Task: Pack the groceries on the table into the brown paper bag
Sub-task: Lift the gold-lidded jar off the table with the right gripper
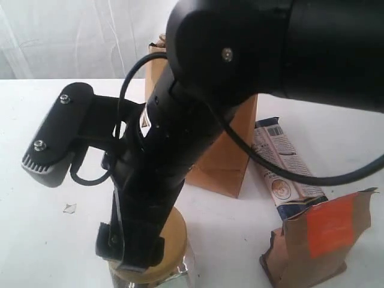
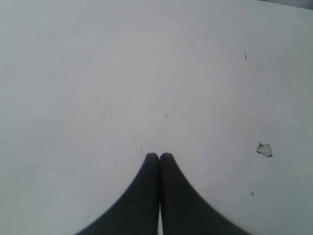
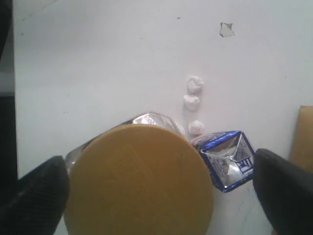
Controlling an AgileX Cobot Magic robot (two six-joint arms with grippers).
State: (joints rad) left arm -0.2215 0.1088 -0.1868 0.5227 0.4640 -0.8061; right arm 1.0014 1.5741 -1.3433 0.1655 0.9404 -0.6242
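Tan-lidded glass jar point(image 3: 139, 181) sat directly beneath my right claw point(image 3: 161, 193), and I was not gripping it. My jaws were released and spread wide. One finger point(image 3: 39, 196) was close by the lid's rim and the other stood apart from it. In that gap, just beside the jar, was the small blue-white carton point(image 3: 227, 159), seen from above. Three small white lumps point(image 3: 194, 103) lay on the table point(image 3: 98, 58) close to the carton. A pale chip point(image 3: 226, 30) lay farther off, and a sliver of the brown paper bag point(image 3: 305, 132) showed at the edge of my wrist view.

In the exterior view my right arm point(image 1: 180, 132) came down from the upper right of the frame to the bottom centre. There it covered most of the jar point(image 1: 178, 235), so only part of the lid and a little glass showed. The bag point(image 1: 231, 156) stood upright behind my arm, in the middle of the frame. The long blue-white packet point(image 1: 282, 168) lay flat to the right of the bag. The brown pouch with orange label point(image 1: 324, 240) stood at the lower right, touching or overlapping the packet's near end.

My left claw point(image 2: 159, 156) was clenched with its tips pressed together, grasping nothing, over bare tabletop.
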